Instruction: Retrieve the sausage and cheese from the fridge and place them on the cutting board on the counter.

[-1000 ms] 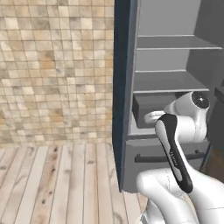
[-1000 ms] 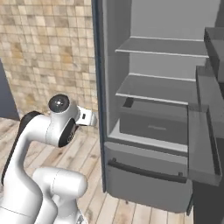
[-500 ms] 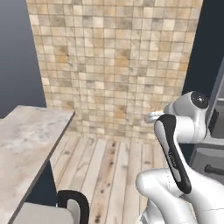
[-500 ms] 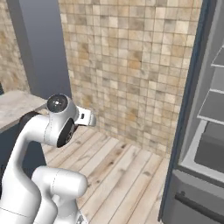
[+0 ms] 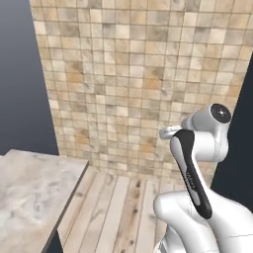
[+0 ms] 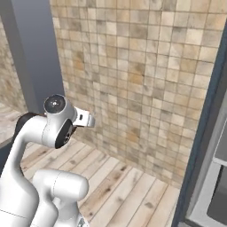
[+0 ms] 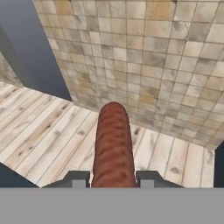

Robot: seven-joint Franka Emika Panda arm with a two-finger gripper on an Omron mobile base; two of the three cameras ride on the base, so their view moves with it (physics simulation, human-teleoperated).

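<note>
Hand view: the gripper [image 7: 112, 180] is closed on the sausage [image 7: 113, 146]. The dark reddish-brown cylinder sits between the two dark finger tips [image 7: 77, 179], one tip against each side of its near end, and it points straight out from the hand with its rounded far end free.

Past the sausage lies a pale wooden plank floor [image 7: 48, 135], and behind that a tan tiled wall [image 7: 144, 57]. A dark blue-grey panel [image 7: 30, 52] stands at the left of the wall.

Left base view: the white arm [image 5: 197, 163] is folded up at the right, in front of the same tiled wall. A corner of the counter [image 5: 29, 192] — beige marbled top — shows at the lower left, well apart from the arm. The hand itself is mostly hidden behind the upper arm here, so the grip cannot be read from this side.

Right base view: the arm rises at the lower left. The fridge [image 6: 208, 177] shows at the right edge — dark frame, with a grey shelved interior just in sight. It stands well apart from the arm.
</note>
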